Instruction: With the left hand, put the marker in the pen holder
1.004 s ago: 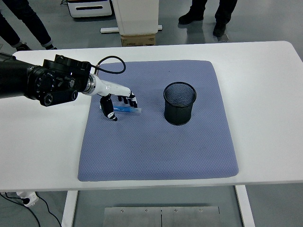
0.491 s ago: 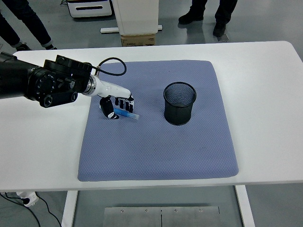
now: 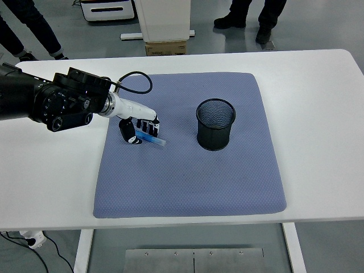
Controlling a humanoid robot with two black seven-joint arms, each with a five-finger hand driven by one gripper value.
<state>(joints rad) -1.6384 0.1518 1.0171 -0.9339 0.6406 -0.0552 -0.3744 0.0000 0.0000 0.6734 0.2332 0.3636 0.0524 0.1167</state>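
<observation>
A blue marker (image 3: 152,138) is held in my left hand (image 3: 139,128) over the left part of the blue-grey mat (image 3: 187,170). The fingers are curled around it, and its free end slants down to the right, just above the mat or touching it. The black mesh pen holder (image 3: 216,124) stands upright on the mat, well to the right of the hand. My left arm (image 3: 51,102) comes in from the left edge. The right arm does not show.
The mat lies on a white table (image 3: 318,102). Behind the table stand a cardboard box (image 3: 166,48) and a white pedestal. People's legs and shoes show at the top left and top right.
The fingers have curled tighter around the marker. Its free end has swung from nearly level to slanting down to the right. The hand drew back slightly to the left.
</observation>
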